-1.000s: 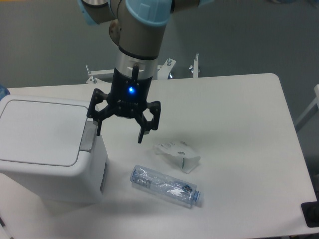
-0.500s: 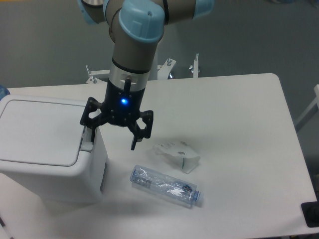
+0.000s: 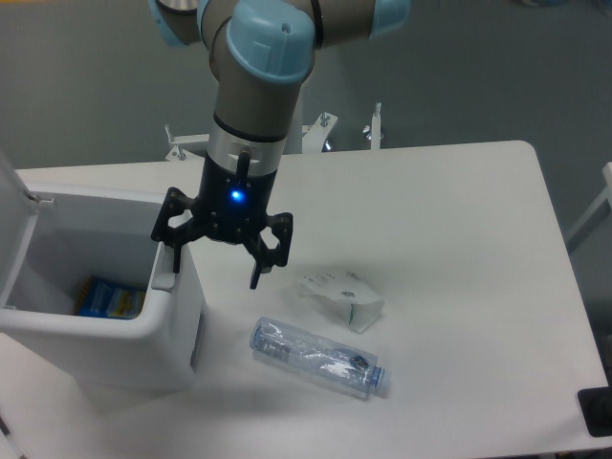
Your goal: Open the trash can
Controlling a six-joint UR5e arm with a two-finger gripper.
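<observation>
**At the left edge of the surface: trash can lid up**

At the left edge of the white surface (image 3: pixel 459 210) stood the trash can (image 3: pixel 115 344), its lid (image 3: pixel 11 225) now swung upright at the far left, where half a second before lay flat and shut across the top. Inside, exposed by that change, lay a blue and yellow packet (image 3: pixel 108 297) on the bin floor; print on it too small to read. On the right rim of the bin, the grey push-tab (image 3: pixel 164 268), partly hidden by the tool.

Over that right rim hung the tool (image 3: pixel 218 256), spread open and gripping nothing, in nearly the same place as half a second earlier, having shifted left and down from its spot a second ago. Left fingertip (image 3: pixel 176 260) down at the tab, seemingly touching it, though contact not certain from this view; right fingertip (image 3: pixel 256 275) in the air above the bare surface beside the bin. Blue light lit on the tool body.

To the right of the bin, unmoved since the earlier frames: a clear plastic bottle (image 3: pixel 319 357) lying on its side with a label too blurred to read, and just beyond it a crumpled white plastic bag with faint dark marks, also unreadable. No brand or legible writing made out anywhere.
</observation>
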